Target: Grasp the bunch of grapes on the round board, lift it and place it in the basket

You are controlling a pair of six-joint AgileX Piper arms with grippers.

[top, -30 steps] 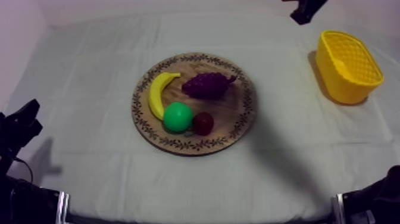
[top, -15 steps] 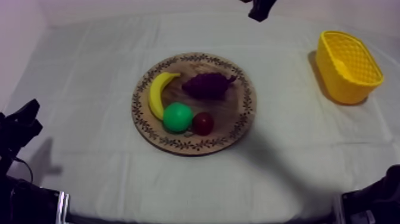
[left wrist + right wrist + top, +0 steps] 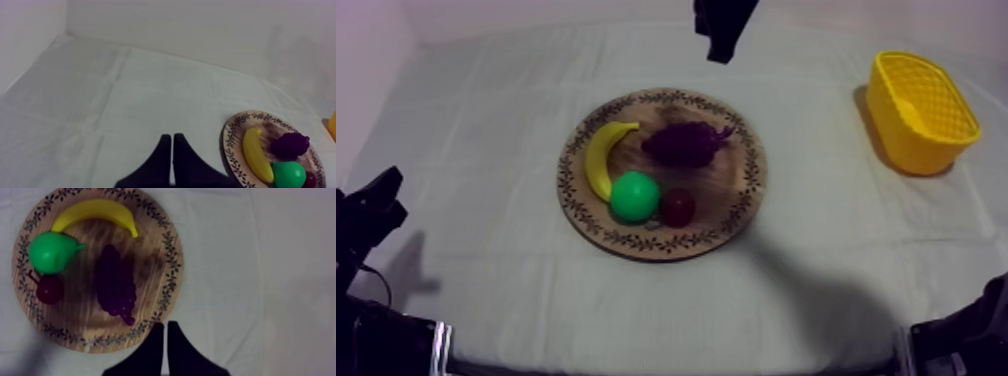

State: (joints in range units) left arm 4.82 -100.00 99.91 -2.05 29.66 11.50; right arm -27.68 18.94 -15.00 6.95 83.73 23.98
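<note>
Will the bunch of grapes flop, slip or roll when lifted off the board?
Probably stiff: the bunch of grapes looks like one moulded lump. Its bumpy surface likely aids grip. Lying flat on the wooden board, it seems unlikely to roll.

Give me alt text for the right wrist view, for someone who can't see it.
The right gripper, shut on nothing, hangs at the rim of the round wooden board, nearest the bunch of grapes. The board also holds a banana, a green pear and a small red fruit.
</note>
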